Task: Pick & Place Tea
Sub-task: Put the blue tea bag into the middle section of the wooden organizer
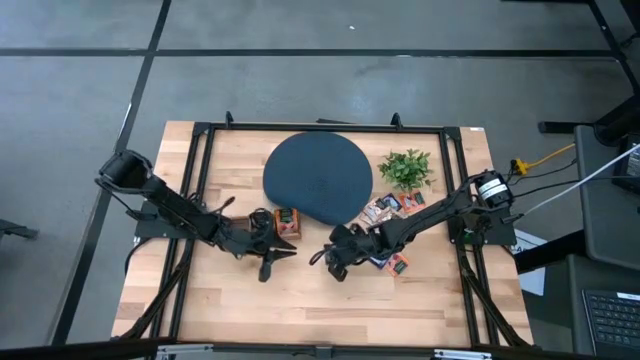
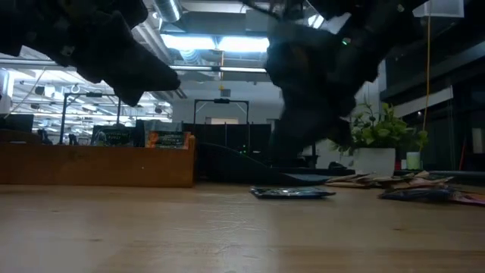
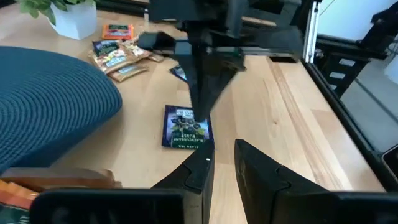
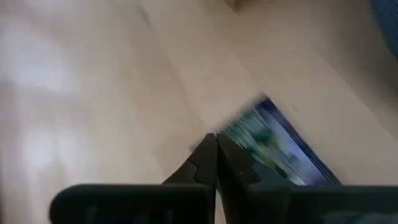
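Near the middle of the wooden table, the right gripper has its fingers pinched together right over a dark blue sachet, which lies flat on the wood. It doesn't actually have hold of it, looks like it's just hovering above. Rest of the tea pile sits scattered next to the small plant, beside the round dark disc. Left gripper hovers just across from it, fingers slightly apart, holding nothing. An orange-red box stands right by the left arm at the disc's edge.
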Robot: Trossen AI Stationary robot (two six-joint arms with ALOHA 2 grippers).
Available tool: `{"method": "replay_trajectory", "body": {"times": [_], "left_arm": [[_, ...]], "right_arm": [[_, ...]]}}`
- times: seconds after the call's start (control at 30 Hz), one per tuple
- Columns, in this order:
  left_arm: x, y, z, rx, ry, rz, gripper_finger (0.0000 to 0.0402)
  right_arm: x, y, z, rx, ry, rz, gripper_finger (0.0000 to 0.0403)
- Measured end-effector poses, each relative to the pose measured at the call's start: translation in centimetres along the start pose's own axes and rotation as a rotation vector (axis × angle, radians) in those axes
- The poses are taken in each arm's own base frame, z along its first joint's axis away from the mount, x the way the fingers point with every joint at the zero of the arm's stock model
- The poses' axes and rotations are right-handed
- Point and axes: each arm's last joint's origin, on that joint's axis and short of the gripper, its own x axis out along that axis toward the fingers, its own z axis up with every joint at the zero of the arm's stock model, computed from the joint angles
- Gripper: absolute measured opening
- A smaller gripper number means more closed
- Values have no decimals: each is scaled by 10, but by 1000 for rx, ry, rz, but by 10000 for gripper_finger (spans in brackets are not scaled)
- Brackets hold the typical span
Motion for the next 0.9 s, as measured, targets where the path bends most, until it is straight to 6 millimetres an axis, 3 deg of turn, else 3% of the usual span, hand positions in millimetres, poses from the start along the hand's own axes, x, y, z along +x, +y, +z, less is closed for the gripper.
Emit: {"method": "replay_trajectory", "body": {"times": [0.2,0.6,0.9], "left_arm": [[29,-15,2,87,27,22,58],[96,-15,1,187,213,174,45],[110,-8,1,154,266,135,3]], "right_arm": [[-5,-13,-12,61,124,-198,11],[-8,-3,-24,19,191,-148,50],[-8,-3,-23,22,183,-152,128]]}}
